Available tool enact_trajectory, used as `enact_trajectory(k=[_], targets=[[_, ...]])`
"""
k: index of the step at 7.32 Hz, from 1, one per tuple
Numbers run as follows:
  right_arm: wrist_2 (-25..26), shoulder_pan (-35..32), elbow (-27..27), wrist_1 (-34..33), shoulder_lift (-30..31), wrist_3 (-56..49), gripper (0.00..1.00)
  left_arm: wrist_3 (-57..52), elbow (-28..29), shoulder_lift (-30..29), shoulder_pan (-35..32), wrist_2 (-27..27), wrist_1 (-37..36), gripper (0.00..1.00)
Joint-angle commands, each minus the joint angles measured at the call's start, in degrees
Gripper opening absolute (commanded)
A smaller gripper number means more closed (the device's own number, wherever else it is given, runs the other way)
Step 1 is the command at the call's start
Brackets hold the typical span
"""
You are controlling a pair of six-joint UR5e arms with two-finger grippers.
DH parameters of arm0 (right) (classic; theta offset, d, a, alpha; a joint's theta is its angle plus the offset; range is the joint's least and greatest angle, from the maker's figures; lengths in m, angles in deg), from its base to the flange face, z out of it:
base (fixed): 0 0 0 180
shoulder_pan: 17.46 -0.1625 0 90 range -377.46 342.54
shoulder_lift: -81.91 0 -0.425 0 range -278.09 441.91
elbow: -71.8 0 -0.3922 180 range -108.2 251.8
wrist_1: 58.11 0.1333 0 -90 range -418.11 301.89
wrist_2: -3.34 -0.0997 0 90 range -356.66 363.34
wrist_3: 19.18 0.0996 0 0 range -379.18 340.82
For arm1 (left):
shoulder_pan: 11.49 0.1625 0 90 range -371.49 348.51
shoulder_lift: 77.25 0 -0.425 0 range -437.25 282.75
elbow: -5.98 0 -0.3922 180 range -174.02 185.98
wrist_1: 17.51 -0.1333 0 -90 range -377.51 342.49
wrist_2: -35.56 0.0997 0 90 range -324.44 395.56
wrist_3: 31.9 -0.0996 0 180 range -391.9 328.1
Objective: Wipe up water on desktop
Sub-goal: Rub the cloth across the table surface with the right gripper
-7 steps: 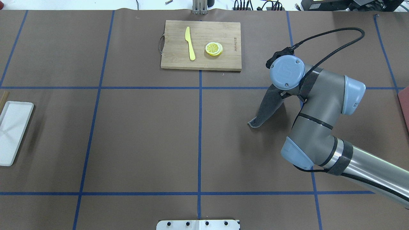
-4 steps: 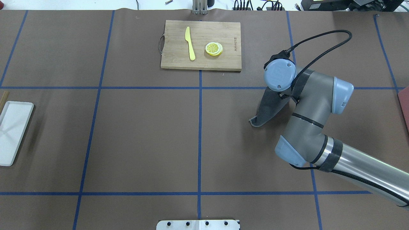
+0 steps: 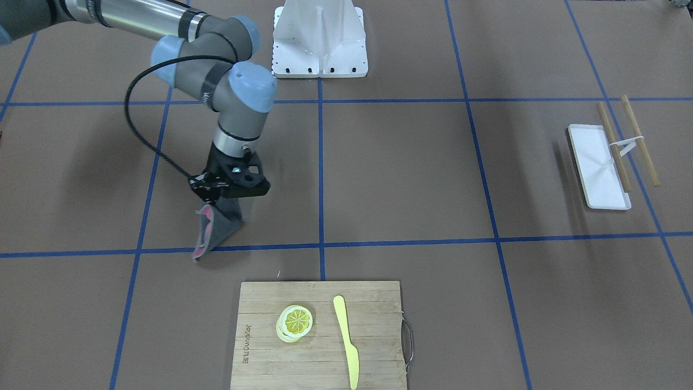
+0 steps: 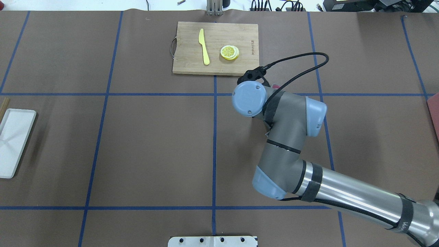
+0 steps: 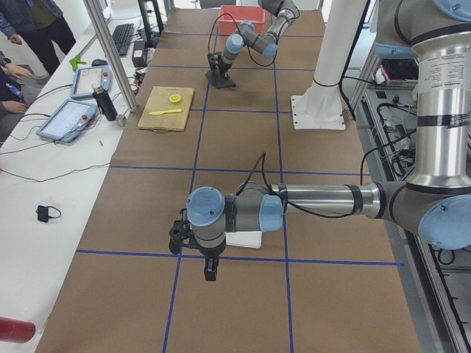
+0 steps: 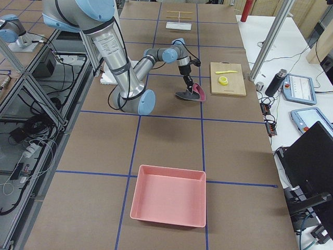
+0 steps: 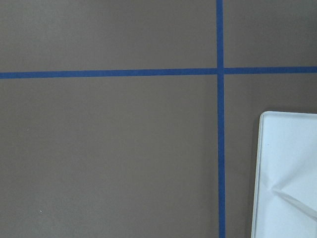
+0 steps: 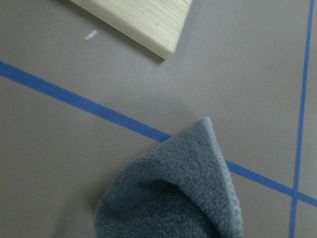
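The brown desktop [image 4: 154,144] with blue tape lines shows no water that I can make out. My right gripper [image 3: 215,201] is shut on a grey cloth with a pink side [image 3: 215,232]. The cloth hangs down and its lower end lies on the desktop at a tape line, just short of the cutting board. In the right wrist view the cloth [image 8: 178,198] fills the lower middle. In the overhead view the wrist hides the gripper and nearly all the cloth. My left gripper [image 5: 210,273] shows only in the exterior left view, hovering near the white stand; I cannot tell whether it is open or shut.
A bamboo cutting board [image 4: 216,48] with a yellow knife [image 4: 204,46] and lemon slices [image 4: 229,52] lies just beyond the cloth. A small stand with a white base [image 4: 13,142] and wooden bars sits at the robot's left. A pink bin [image 6: 169,200] stands at its right.
My right arm has swept left, towards the cutting board, dragging the cloth. The wrist now covers the cloth in the overhead view.
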Motion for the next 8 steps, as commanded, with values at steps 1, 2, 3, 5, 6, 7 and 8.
enact_trajectory(k=[1, 2, 3, 5, 6, 7, 8], targets=[[0.0, 4.0, 4.7, 4.2, -6.9, 6.8, 0.00, 0.0, 0.1, 0.0, 0.0, 0.0, 0.0, 0.99], [0.1, 4.6, 5.2, 4.6, -6.7, 7.1, 0.00, 0.0, 0.1, 0.0, 0.0, 0.1, 0.0, 0.99], [0.3, 4.7, 5.1, 4.6, -4.1, 7.0, 0.00, 0.0, 0.1, 0.0, 0.0, 0.0, 0.0, 0.99], [0.0, 1.5, 2.9, 4.1, 3.0, 3.2, 0.00, 0.1, -0.1, -0.1, 0.0, 0.0, 0.0, 0.99], [0.1, -1.1, -1.5, 4.0, 9.0, -2.9, 0.00, 0.1, -0.1, -0.1, 0.0, 0.0, 0.0, 0.99], [0.2, -4.4, -3.6, 4.0, 13.7, -8.1, 0.00, 0.4, -0.3, -0.2, 0.0, 0.0, 0.0, 0.99], [0.2, -8.0, -4.9, 3.9, 16.6, -13.4, 0.00, 0.7, -0.3, -0.2, 0.0, 0.0, 0.0, 0.99]])
